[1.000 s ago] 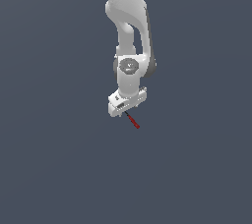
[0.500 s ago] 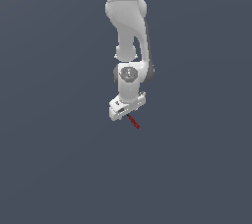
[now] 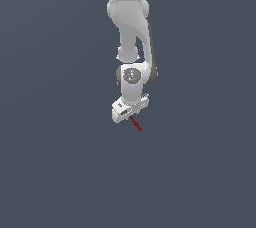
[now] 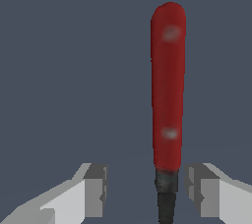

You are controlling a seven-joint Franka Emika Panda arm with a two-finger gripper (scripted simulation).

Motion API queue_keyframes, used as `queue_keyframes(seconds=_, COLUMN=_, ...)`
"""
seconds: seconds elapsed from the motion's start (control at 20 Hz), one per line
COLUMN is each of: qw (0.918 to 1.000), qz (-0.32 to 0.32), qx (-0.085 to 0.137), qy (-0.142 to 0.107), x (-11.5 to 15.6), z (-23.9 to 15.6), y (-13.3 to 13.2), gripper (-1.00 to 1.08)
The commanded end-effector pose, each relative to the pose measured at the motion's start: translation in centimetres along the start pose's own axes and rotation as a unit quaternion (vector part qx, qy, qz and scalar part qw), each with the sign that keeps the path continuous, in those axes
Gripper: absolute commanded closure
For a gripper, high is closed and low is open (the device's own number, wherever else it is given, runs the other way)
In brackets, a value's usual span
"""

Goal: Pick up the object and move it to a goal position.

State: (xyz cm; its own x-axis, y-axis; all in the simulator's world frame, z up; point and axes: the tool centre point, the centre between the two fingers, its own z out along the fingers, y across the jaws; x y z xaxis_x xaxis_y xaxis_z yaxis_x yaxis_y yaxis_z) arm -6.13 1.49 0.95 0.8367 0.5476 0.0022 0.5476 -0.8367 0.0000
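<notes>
Poking out below the white gripper (image 3: 131,116), the stick (image 3: 136,124) was thin, mostly glossy red with a short black end sitting between the grey fingertips (image 4: 96,188). The jaws stood wide apart, the stick nearer one pad; they were not clamping it. Plain grey-blue ground (image 3: 60,172) lay open on every side.

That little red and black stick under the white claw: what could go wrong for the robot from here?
1. In the wrist view the stick stands between the fingers, nearer one than the other, with gaps on both sides. Closing unevenly might push it aside rather than pinch it.
2. The gripper surrounds only the short black end, while the long red part sticks far out. Held so near its end, it may pivot or slip when lifted.
</notes>
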Motion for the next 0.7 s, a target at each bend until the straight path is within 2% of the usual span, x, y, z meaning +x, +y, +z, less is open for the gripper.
queue_keyframes(seconds=0.0, qw=1.0000, qz=0.003, qx=0.000, qy=-0.001, x=-0.2, z=0.3, y=0.3, gripper=1.08)
queue_keyframes(seconds=0.35, qw=1.0000, qz=-0.001, qx=0.000, qy=0.000, x=0.7, z=-0.4, y=-0.9, gripper=1.08)
queue_keyframes(seconds=0.65, qw=1.0000, qz=0.000, qx=0.000, qy=0.000, x=3.1, z=-2.1, y=-3.9, gripper=1.08)
